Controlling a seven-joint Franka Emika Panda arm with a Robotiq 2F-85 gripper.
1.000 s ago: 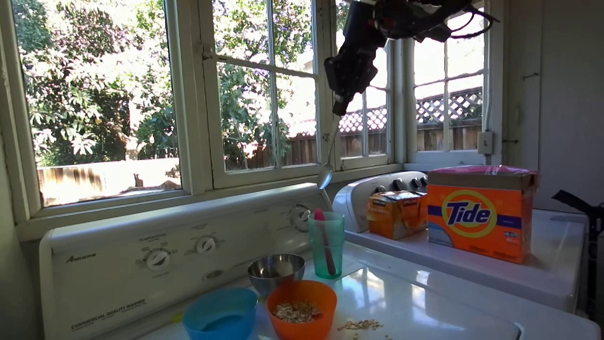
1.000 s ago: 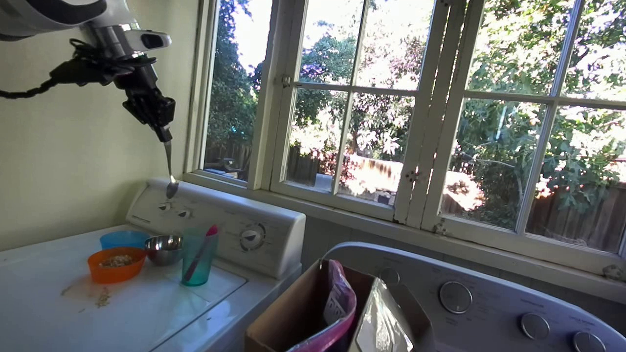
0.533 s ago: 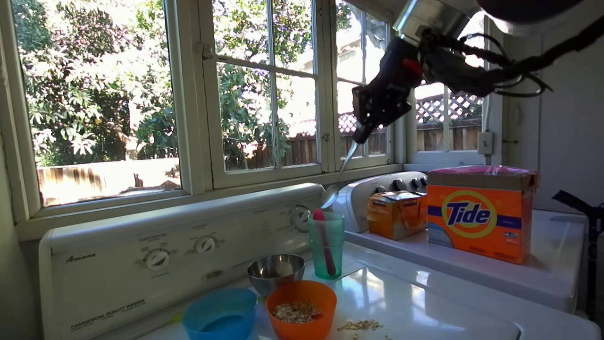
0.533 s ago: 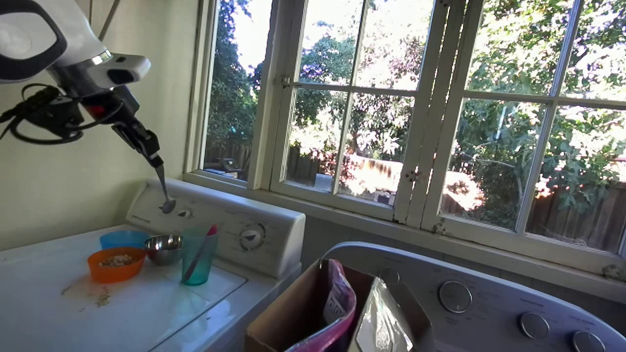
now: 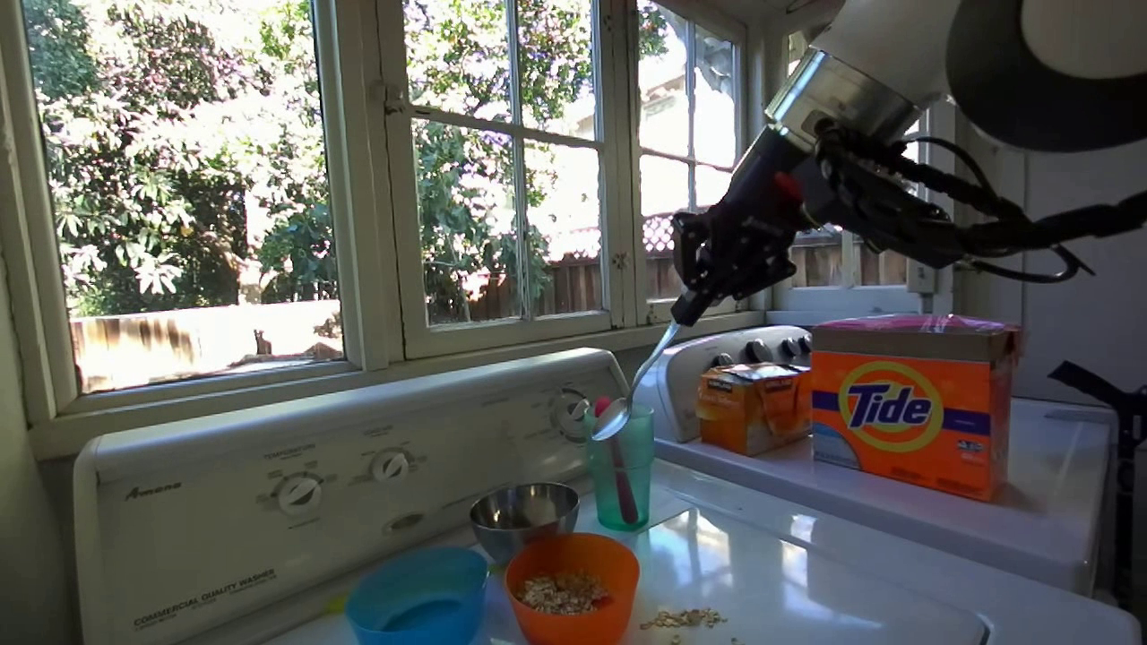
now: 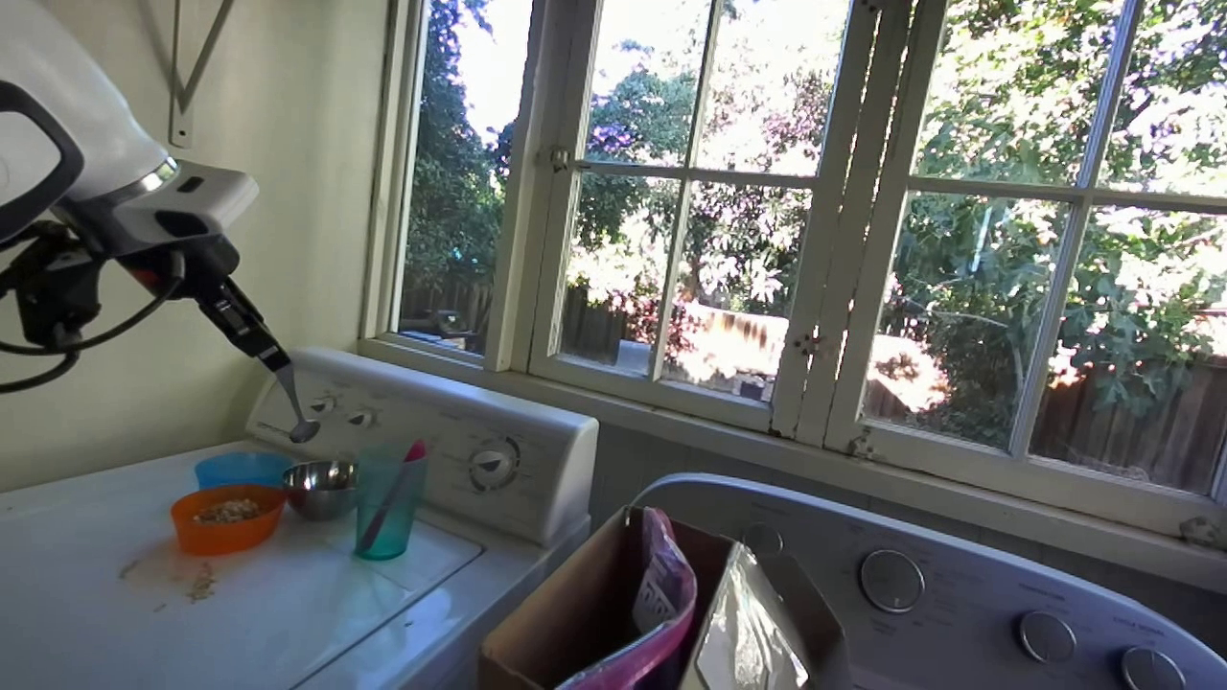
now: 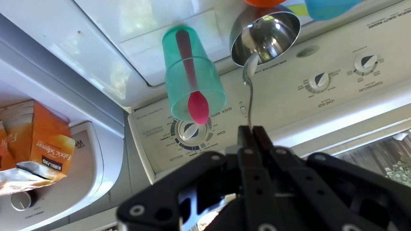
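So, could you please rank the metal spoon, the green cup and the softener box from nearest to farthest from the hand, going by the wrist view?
1. Metal spoon: nearest, gripped in the hand.
2. Green cup: standing on the washer, off to one side of the spoon.
3. Softener box: farthest, on the neighbouring machine, at the view's left edge.

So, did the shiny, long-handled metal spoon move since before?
Yes: in an exterior view, the spoon has moved down and toward picture left, compared with the washer's white control panel.
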